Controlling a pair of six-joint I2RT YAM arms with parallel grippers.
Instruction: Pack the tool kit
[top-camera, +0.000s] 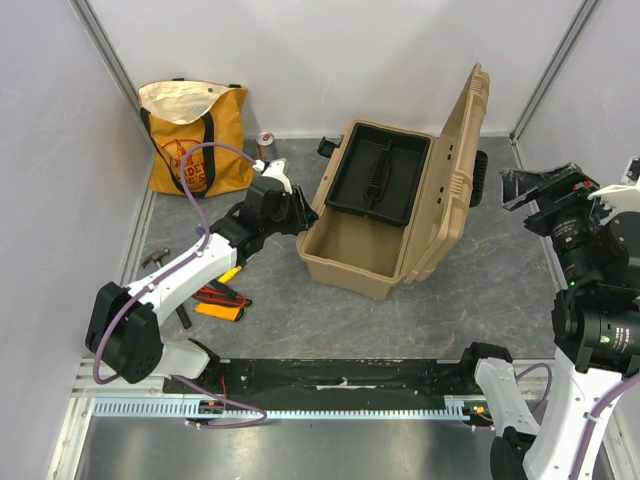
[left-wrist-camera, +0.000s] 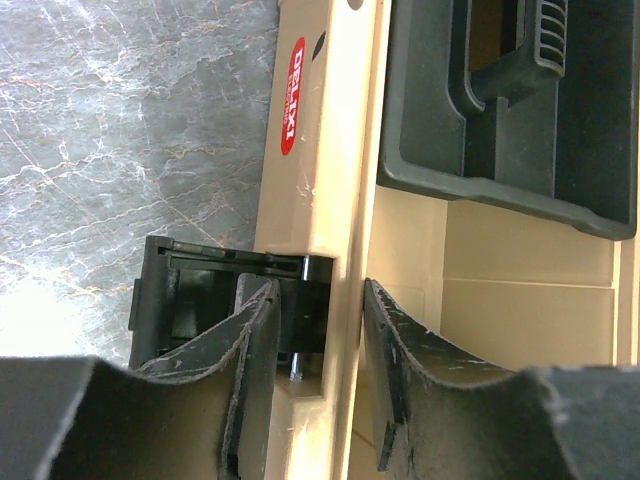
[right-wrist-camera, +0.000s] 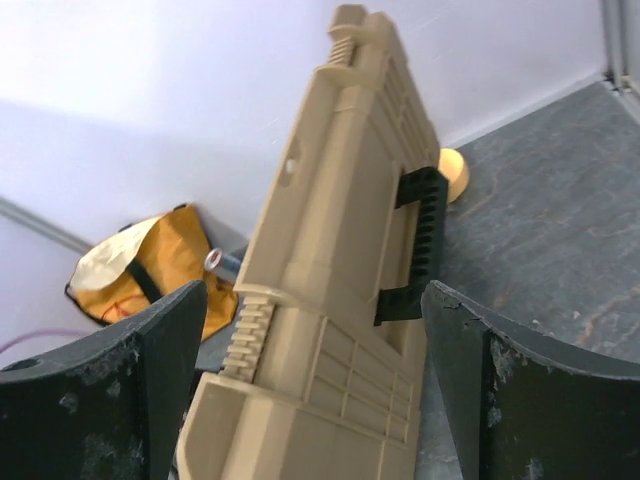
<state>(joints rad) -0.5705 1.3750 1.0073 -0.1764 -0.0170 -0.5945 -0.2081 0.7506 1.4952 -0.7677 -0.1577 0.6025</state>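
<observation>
Left gripper (left-wrist-camera: 318, 300) sat with jaws part open, one finger either side of the left wall of the toolbox (top-camera: 345, 275), outer finger against the black latch (left-wrist-camera: 190, 300), inner finger inside the cavity with a sliver of gap to the wall, so straddling and not clamping. Right gripper (right-wrist-camera: 315, 290) was spread wide and empty, raised well off to the right of the box and facing the ribbed outside of the lid (top-camera: 455, 170), nothing between its pads. Box stood mid-table with the lid up and leaning back, black inner tray (top-camera: 380, 170) across its far end, looked a bit askew. Judged stiff hard plastic, bulky, likely light while nearly empty, smooth walls likely slippery for the pads. Best holds looked like the wall rim, the latch, or the black handle (right-wrist-camera: 415, 240) on the lid. Lid is hinged, so would probably swing and drop if nudged. Loose tools incl. orange-black meter (top-camera: 222, 300) lay on the table beside the left arm's forearm, nearer the robot than the left gripper and well apart from the box, low and thin, would need a pinch across the body. Tote bag (top-camera: 195, 135) far left, not part of it
</observation>
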